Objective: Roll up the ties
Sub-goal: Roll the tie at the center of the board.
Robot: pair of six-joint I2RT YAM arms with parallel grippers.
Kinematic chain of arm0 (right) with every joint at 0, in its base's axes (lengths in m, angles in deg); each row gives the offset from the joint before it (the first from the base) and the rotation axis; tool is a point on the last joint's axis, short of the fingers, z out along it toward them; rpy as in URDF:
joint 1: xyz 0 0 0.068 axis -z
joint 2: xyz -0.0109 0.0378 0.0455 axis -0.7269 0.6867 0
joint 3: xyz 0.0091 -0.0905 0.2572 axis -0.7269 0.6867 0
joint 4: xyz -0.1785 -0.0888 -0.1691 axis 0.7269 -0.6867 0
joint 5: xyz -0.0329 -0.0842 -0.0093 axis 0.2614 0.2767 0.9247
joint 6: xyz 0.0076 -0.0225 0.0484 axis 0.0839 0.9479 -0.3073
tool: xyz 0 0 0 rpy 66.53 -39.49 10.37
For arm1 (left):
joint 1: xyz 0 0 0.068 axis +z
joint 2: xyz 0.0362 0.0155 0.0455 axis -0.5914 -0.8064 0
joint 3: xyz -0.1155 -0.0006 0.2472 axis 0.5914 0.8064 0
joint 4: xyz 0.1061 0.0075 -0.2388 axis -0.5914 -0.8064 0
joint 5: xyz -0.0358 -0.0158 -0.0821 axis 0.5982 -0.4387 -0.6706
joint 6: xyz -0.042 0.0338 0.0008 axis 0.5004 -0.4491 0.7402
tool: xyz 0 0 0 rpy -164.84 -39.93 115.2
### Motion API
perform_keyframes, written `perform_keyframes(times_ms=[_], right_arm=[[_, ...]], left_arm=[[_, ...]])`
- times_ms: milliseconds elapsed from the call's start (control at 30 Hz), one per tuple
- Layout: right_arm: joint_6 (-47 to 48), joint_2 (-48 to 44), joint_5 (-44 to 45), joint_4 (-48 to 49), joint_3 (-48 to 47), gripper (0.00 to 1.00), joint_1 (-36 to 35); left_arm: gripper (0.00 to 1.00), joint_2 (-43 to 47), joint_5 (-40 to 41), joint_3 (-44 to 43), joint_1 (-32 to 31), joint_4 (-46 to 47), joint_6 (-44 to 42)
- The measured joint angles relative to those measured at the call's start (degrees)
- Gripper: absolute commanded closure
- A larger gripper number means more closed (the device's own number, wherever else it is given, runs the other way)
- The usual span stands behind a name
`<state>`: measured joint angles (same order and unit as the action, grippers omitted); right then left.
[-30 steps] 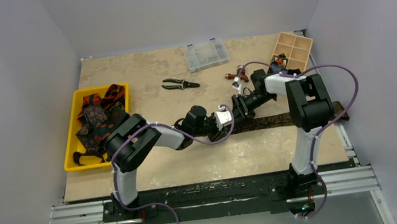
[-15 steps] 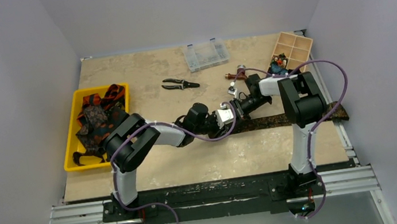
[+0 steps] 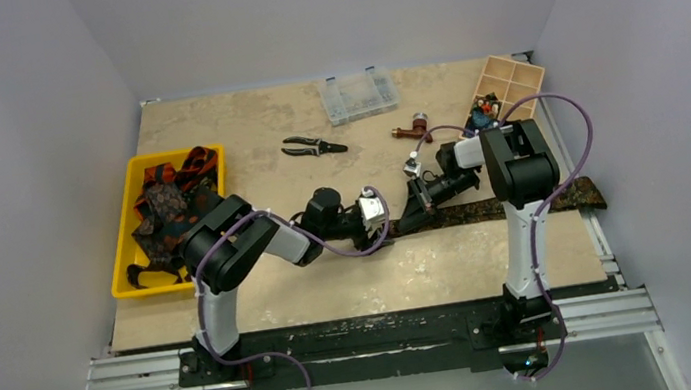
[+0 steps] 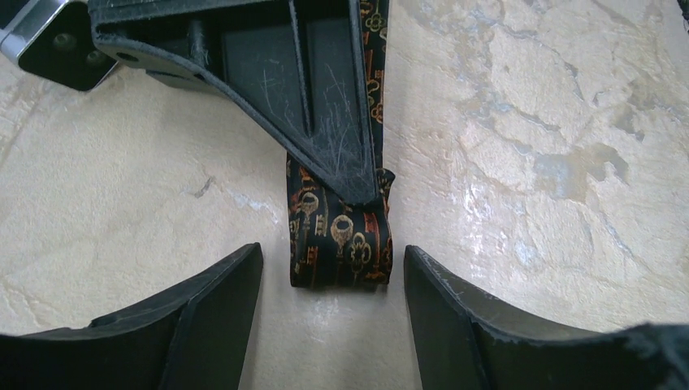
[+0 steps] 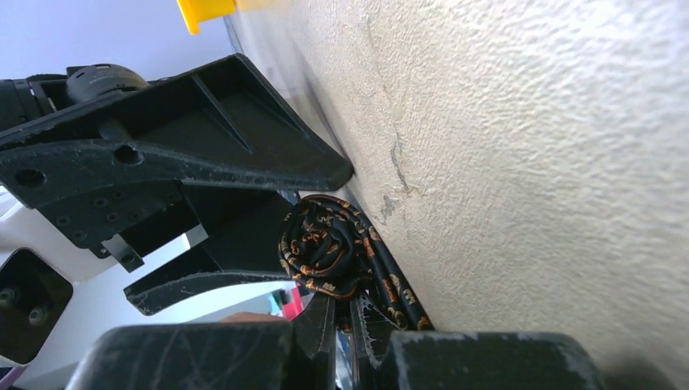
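Black gold-patterned tie [image 4: 341, 244] part-rolled, right end effector [image 5: 340, 309] pinching it

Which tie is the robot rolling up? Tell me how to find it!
Look at the beige table, by the right arm. One long tie lies stretched sideways there, its curled end where the left gripper and right gripper meet. Unlike the heaped ties in the yellow tray, it lies alone, black with little gold keys.

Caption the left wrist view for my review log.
Left gripper open astride the rolled end of the tie, clamped by the right gripper, on the table.
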<state>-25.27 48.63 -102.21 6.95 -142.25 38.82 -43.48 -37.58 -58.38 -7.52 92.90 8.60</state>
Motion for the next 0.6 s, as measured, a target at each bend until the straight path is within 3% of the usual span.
perform_keyframes(times_ms=[133, 267, 433, 533, 600], right_arm=[[1.99, 0.68, -0.46, -1.46, -0.72, 1.00, 0.20], [2.05, 0.68, -0.44, -1.53, -0.72, 0.97, 0.22], [2.45, 0.35, 0.26, -1.84, -0.70, 0.71, 0.37], [2.21, -1.11, 1.60, -2.84, -0.68, 0.53, 0.35], [2.05, -3.34, 3.43, -3.58, -0.66, 0.49, 0.22]], left_arm=[[0.48, -2.56, -1.40, -1.25, -0.15, 3.45, 0.13], [0.75, -3.37, -1.73, -2.36, -1.03, 3.45, -1.16], [0.87, -2.69, -1.68, -2.97, -1.38, 0.42, -4.35], [0.89, -2.05, -1.36, -3.93, -1.53, -2.84, -5.68], [0.90, -1.95, -1.05, -4.61, -1.66, -4.48, -6.14]])
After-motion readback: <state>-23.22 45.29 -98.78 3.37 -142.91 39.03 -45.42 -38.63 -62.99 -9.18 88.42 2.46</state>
